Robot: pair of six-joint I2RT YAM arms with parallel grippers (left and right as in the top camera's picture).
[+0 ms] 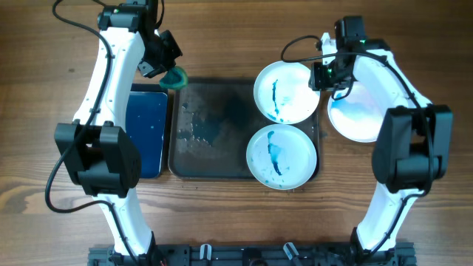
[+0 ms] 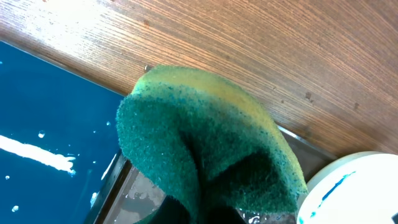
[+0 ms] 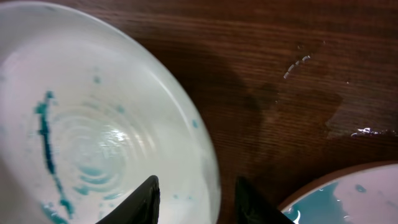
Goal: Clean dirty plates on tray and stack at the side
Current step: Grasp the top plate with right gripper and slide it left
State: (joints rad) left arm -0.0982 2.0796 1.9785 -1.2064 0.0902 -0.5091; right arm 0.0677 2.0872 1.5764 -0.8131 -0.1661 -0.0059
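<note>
Left gripper [image 1: 166,65] pinches the folded sponge [image 2: 205,149] and hangs over the tray's [image 1: 214,111] far left corner. Right gripper [image 3: 196,190]: jaws apart, straddling the far plate's [image 1: 287,91] right rim, nothing held. Far plate and near plate [image 1: 281,157] sit on the tray's right end, both streaked teal. Third plate [image 1: 355,118] lies on the table right of the tray, bluish. Step, as I read it: securing the far plate for scrubbing. Next: right closes on the rim; sponge crosses to the streak.
</note>
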